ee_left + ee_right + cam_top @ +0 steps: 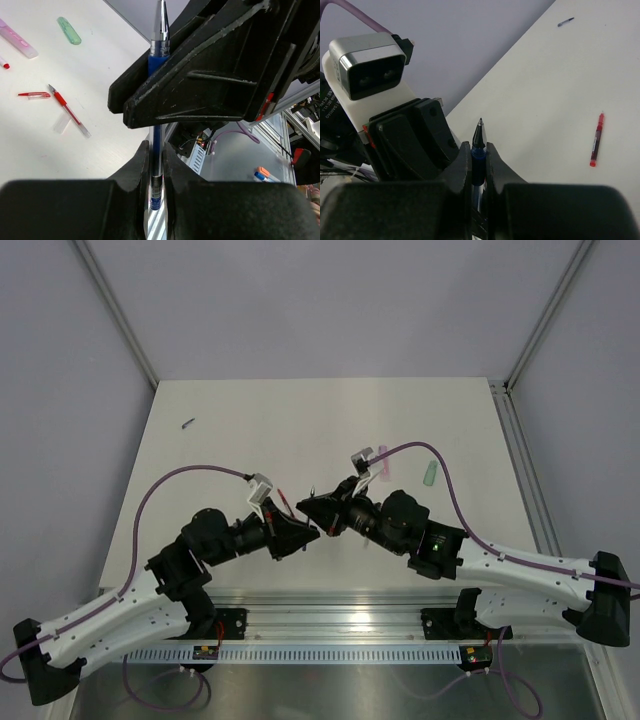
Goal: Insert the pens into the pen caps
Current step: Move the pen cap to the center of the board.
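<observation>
A blue pen (157,145) with a clear barrel and silver tip is held in the air between both grippers. My left gripper (156,152) is shut on its rear end. My right gripper (479,150) is shut on its blue grip just below the tip (480,131). In the top view the two grippers (305,530) (318,508) meet nose to nose over the table's near middle. A red pen (70,111) lies on the table next to a red cap (34,95) and a clear cap (61,122). A small blue cap or pen (187,423) lies far left.
A thick pink pen (382,462) and a thick green one (430,473) lie right of centre on the white table (250,430). Another red pen (596,140) lies on the table in the right wrist view. The metal rail (330,605) runs along the near edge.
</observation>
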### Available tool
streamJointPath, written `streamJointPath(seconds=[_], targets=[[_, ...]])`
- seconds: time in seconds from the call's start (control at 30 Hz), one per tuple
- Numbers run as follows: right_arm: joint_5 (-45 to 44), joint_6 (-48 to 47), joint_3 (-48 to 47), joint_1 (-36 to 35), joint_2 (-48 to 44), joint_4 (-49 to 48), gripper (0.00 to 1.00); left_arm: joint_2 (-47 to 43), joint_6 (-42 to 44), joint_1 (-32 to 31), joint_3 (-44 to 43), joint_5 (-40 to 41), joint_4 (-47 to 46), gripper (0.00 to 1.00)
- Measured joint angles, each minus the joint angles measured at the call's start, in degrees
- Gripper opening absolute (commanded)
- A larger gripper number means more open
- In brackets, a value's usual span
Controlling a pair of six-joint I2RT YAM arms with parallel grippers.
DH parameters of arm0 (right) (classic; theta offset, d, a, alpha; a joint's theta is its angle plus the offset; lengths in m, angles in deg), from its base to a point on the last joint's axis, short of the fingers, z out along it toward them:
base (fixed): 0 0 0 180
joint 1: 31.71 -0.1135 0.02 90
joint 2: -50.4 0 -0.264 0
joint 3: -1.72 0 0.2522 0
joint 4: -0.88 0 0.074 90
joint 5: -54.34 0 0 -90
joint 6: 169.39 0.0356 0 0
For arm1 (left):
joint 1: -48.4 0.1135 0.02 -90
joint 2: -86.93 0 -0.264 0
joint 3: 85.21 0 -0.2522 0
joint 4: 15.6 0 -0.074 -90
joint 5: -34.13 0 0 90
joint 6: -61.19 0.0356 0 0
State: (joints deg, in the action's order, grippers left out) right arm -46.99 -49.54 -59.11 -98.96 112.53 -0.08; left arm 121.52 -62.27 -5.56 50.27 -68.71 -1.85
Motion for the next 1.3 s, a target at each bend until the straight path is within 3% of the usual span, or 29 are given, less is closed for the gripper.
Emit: streamJointPath(seconds=[0.07, 0.1, 0.13, 0.27, 0.4, 0.57, 0.77, 1.1, 1.3], targets=[[-1.2, 0.26, -0.02, -0.02, -0.68, 0.37, 0.0, 0.5, 0.31, 0.0, -0.74, 0.04, 0.11, 0.38], [-2.05, 0.2, -0.02, 0.0, -1.36, 1.18, 0.0, 0.81, 0.42, 0.0, -1.2, 0.11, 0.37, 0.52], [-3.23, 0.09, -0.02, 0.0, -2.1, 1.86, 0.0, 1.2, 0.94, 0.0, -1.7, 0.35, 0.55, 0.55], [-7.06, -0.48, 0.0, 0.48, -6.49, 5.77, 0.0, 2.32, 2.67, 0.0, -4.66, 4.07, 4.04, 0.58], [-8.55, -0.5, 0.9, 3.93, -12.24, 9.11, 0.0, 2.99, 4.44, 0.26, -7.34, 13.07, 8.31, 0.58], [-8.55, -0.26, 4.59, 7.56, -17.64, 12.85, 0.0, 8.09, 4.94, 5.09, -12.83, 22.95, 12.74, 0.57], [-7.8, -0.26, 7.56, 7.67, -19.37, 19.34, 0.0, 26.16, 5.53, 19.91, -26.77, 27.65, 15.82, 0.54], [-6.4, -0.57, 10.16, 7.74, -22.4, 23.69, 0.0, 52.57, 4.52, 52.33, -34.97, 23.74, 15.5, 0.51], [-4.68, -1.79, 10.25, 7.78, -22.05, 24.06, 0.0, 64.48, 4.72, 62.25, -41.68, 20.74, 15.61, 0.58]])
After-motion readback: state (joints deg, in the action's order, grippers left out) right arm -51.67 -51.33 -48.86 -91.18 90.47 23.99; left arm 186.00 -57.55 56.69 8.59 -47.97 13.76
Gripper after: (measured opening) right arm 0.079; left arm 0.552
